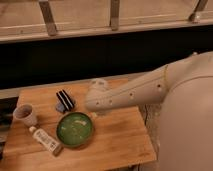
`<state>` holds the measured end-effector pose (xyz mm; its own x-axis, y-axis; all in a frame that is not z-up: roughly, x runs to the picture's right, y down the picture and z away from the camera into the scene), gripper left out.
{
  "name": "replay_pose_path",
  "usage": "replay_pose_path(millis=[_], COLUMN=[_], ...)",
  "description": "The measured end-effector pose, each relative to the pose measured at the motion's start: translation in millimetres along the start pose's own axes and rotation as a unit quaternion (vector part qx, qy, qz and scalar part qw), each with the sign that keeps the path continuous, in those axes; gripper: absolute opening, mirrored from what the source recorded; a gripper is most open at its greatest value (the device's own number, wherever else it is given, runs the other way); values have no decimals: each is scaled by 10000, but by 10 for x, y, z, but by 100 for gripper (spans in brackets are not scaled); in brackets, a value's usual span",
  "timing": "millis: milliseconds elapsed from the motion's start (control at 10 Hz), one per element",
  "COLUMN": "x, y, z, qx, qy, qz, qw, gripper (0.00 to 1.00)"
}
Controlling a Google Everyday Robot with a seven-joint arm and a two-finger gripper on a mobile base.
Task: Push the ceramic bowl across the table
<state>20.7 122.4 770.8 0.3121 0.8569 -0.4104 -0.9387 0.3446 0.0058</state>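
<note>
The green ceramic bowl (pixel 75 129) sits on the wooden table (pixel 120 135), front and left of centre, with its whole rim in view. My white arm reaches in from the right. The gripper (pixel 96 113) is mostly hidden under the wrist, just above and to the right of the bowl's far rim. I cannot tell whether it touches the bowl.
A small pale cup (pixel 25 115) stands at the table's left edge. A white bottle (pixel 46 141) lies just left of the bowl. A black striped object (pixel 65 99) lies behind the bowl. A dark wall and rails run behind the table.
</note>
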Motion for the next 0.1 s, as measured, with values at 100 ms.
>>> replay_pose_path(millis=[100], x=[17], y=[-133], z=[69], qx=[86], qy=[72], qz=[191], qw=[9998], gripper=[80])
